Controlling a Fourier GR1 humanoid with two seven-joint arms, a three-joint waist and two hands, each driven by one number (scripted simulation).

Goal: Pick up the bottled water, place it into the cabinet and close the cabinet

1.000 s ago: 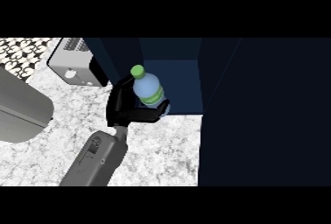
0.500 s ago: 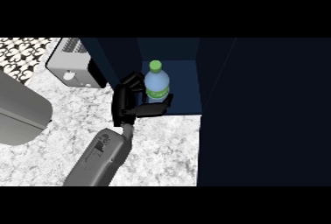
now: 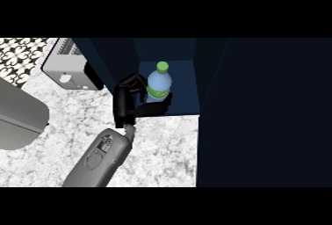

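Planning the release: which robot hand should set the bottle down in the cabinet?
Left: the left robot hand is curled round the bottled water inside the open cabinet; the right one is out of view.

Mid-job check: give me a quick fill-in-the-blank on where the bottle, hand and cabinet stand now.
1. The bottled water has a ____ cap.
2. The bottle is ____ the cabinet, not out on the counter.
3. The left hand has its fingers ____ round the bottle.
4. The cabinet is at this moment ____, its inside showing.

Missing words: green; inside; curled; open.
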